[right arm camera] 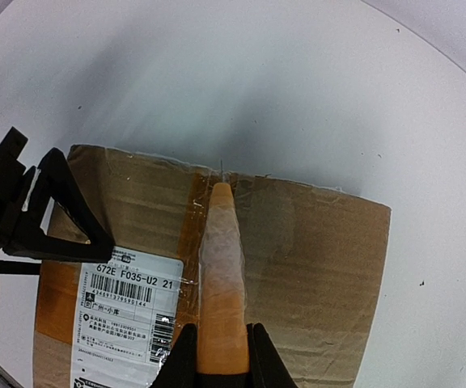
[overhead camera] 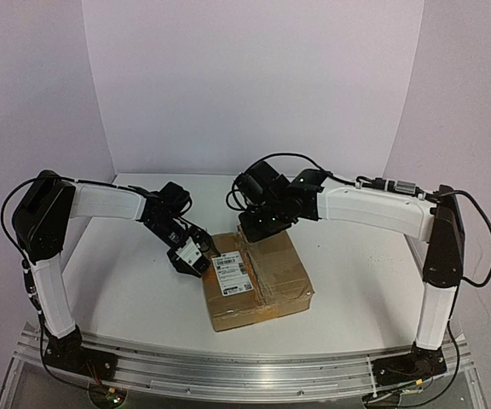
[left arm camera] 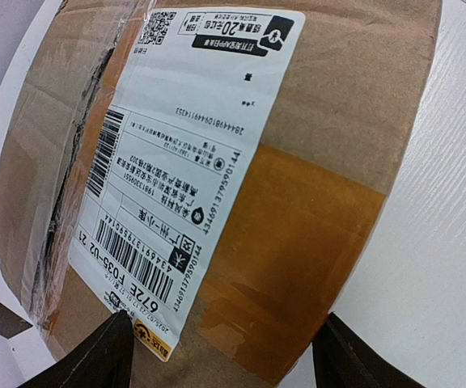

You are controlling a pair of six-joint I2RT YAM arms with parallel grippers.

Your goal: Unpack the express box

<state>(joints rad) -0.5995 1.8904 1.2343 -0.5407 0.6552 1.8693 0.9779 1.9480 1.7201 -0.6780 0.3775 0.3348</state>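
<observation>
At the centre of the top view, on the white table (overhead camera: 126, 294): one express box (overhead camera: 261, 277), brown corrugated card, lying flat with its flaps down. A white barcode label (overhead camera: 231, 273) is sitting on the lid's left portion in that view. Brownish tape (left arm camera: 298, 259) is running under the label and across the lid.

Item, my left end effector (overhead camera: 191, 257): I am holding it wide open just beside the box's left edge in the top view. In the left wrist view its two dark fingertips (left arm camera: 103, 360) are showing at the bottom of the frame, spread apart, with the label filling the middle between them. Whether they are touching the card I cannot tell.

Item, my right end effector (right arm camera: 221, 347): I am gripping an orange pointed tool (right arm camera: 219, 259) between narrow-set fingers. In the right wrist view the tool is lying along the taped centre seam, its tip reaching the box's upper edge in the frame. Whether the tip is pressing into the tape I cannot tell.
</observation>
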